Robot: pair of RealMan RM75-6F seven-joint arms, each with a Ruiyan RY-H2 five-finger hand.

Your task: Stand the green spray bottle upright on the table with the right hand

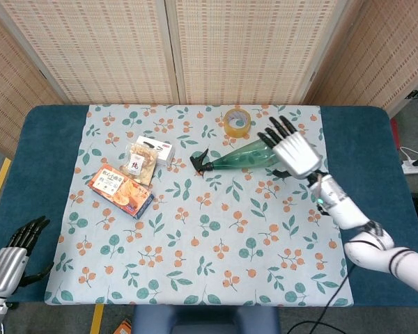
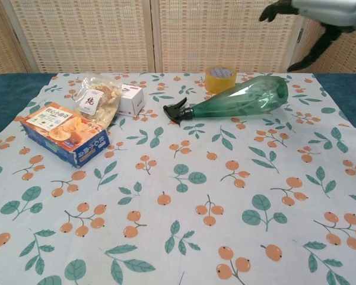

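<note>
The green spray bottle (image 1: 238, 157) (image 2: 243, 98) lies on its side on the floral cloth, its black nozzle pointing left and its wide base to the right. My right hand (image 1: 291, 151) (image 2: 320, 13) hovers above the bottle's base end with its fingers spread, holding nothing and clear of the bottle. At the table's near left corner my left hand (image 1: 14, 254) hangs with its fingers apart, empty.
A yellow tape roll (image 1: 237, 122) (image 2: 220, 78) sits just behind the bottle. Left of the nozzle are a small white box (image 2: 130, 99), a snack bag (image 2: 97, 100) and an orange-blue carton (image 2: 65, 133). Blue table edge (image 1: 362, 139) borders the cloth.
</note>
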